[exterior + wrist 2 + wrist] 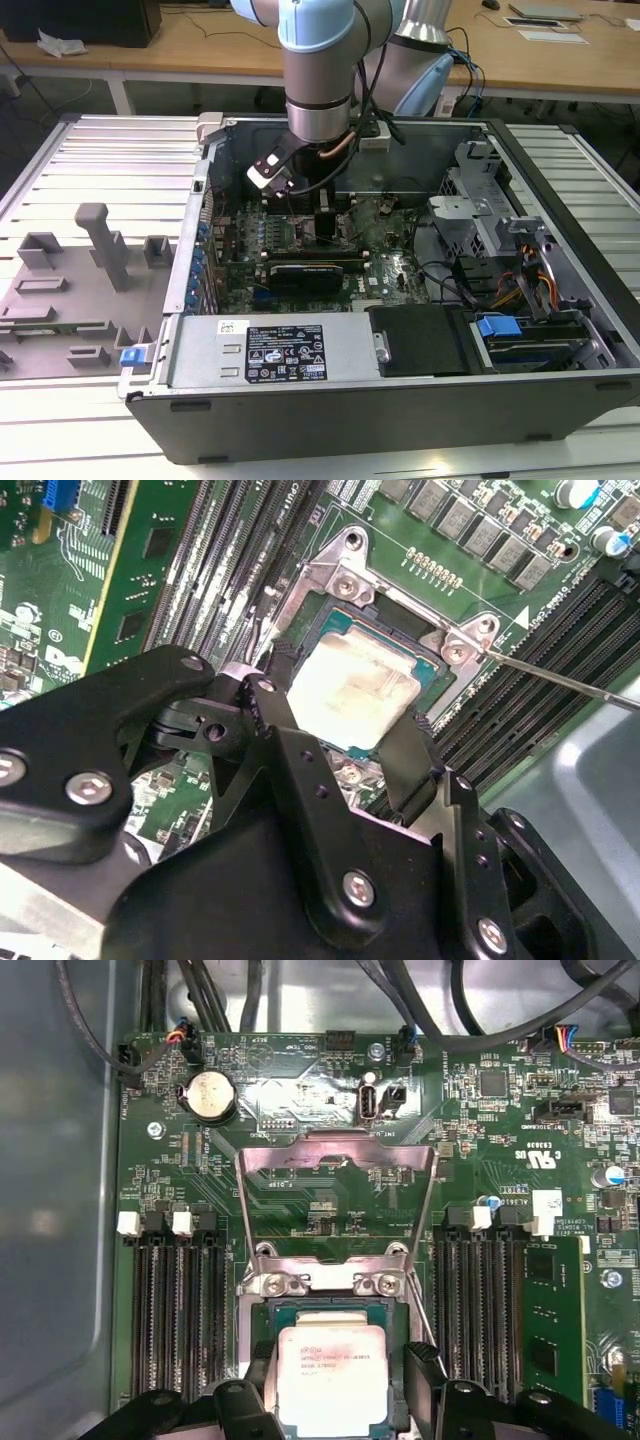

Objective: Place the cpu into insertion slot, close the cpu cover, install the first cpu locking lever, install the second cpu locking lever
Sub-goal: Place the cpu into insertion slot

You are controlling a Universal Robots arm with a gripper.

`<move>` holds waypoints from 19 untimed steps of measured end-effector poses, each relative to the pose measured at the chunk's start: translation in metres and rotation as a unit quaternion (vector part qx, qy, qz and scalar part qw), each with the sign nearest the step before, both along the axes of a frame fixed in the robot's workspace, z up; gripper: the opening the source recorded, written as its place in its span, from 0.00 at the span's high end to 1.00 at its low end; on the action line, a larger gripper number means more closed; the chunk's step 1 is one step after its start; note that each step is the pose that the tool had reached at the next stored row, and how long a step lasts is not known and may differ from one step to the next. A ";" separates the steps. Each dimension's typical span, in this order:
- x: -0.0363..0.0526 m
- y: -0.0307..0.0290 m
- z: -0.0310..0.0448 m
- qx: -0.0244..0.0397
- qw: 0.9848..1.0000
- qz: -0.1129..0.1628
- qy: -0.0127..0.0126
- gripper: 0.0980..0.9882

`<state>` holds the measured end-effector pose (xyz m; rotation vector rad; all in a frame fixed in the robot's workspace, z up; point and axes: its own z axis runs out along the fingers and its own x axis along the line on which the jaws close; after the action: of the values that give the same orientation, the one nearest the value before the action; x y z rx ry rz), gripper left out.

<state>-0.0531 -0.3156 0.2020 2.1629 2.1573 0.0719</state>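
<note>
In both wrist views the cpu (332,1378) (352,685), a pale silver square chip, lies level within the black rim of the insertion slot (255,1322) (432,646). My gripper (335,1405) (338,730) (325,212) straddles the chip, its black fingers (424,1380) (408,755) against two opposite edges. The cpu cover (335,1148), a thin silver frame, stands flipped open behind the slot. A thin locking lever (565,678) sticks out unlatched beside the socket bracket. In the exterior view the arm reaches down into the open computer case (400,400).
Black memory slots (170,1310) (480,1310) flank the socket closely. A green card (548,1320) stands upright beside them, and a long black expansion card (310,270) lies nearer the case front. Cables (250,1000) run along the board's far edge. A grey fixture tray (70,280) sits outside the case.
</note>
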 end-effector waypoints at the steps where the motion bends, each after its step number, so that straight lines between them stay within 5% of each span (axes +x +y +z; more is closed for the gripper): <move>1: 0.0000 0.0000 0.0000 0.000 1.000 0.000 0.000 0.42; 11: 0.0000 0.0000 0.0059 0.000 1.000 0.000 0.000 0.43; 19: 0.0000 0.0000 0.0061 0.000 1.000 0.000 0.000 0.92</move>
<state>-0.0531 -0.3156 0.2081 2.1629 2.1571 0.0719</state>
